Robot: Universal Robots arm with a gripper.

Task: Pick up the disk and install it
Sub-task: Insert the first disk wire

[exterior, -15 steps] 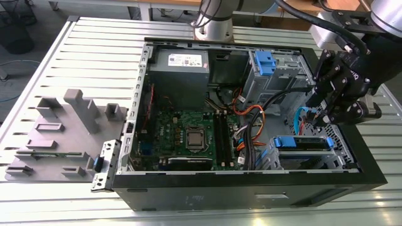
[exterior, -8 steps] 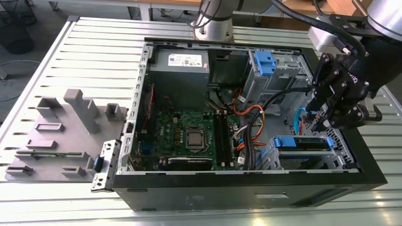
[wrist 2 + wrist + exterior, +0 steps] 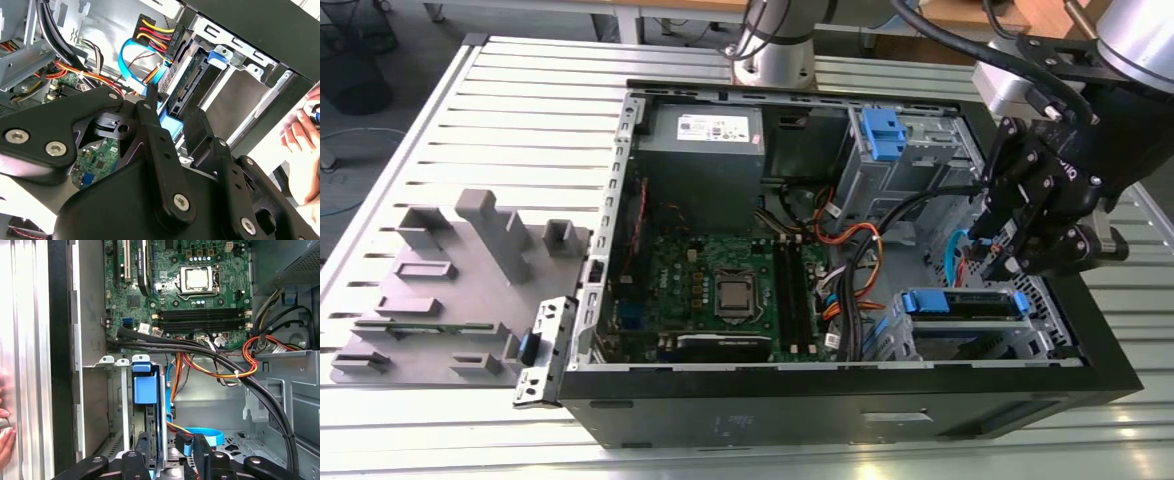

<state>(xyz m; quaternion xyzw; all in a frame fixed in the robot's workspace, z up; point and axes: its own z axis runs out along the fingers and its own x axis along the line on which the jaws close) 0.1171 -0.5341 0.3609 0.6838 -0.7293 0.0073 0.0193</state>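
A computer case (image 3: 854, 405) lies on its side, open, on a slatted metal table (image 3: 520, 100); inside it are a green circuit board (image 3: 720, 285) and, toward the far wall, a grey metal box (image 3: 700, 135) with a white sticker. The disk (image 3: 974, 303) sits in the drive bay at the case's near corner on the exterior view's right; its blue bracket runs along its edges and a blue tab faces the middle of the case. In both wrist views the disk (image 3: 187, 82) (image 3: 146, 389) stands on edge between the bay's metal walls.

The gripper (image 3: 1003, 262) hangs just above that bay, reaching down into the case; in both wrist views its black fingers (image 3: 150, 117) are apart, one to each side of the disk's near end; in the first wrist view the gripper (image 3: 170, 457) shows a clear gap between one finger (image 3: 206, 457) and the disk, so it is not clamped on it. In the second wrist view the gripper (image 3: 172, 112) has the blue bracket between its fingertips.

A blue flat cable (image 3: 132, 50) curves beside the disk; orange wires (image 3: 220, 372) and thick black cables (image 3: 200, 347) cross the case near the bay. A second blue tab (image 3: 881, 135) sits on the drive cage farther back. A grey foam tray (image 3: 454, 260) lies on the table at the exterior view's left, well apart from the gripper. A person's hand (image 3: 300, 135) is just outside the case wall.
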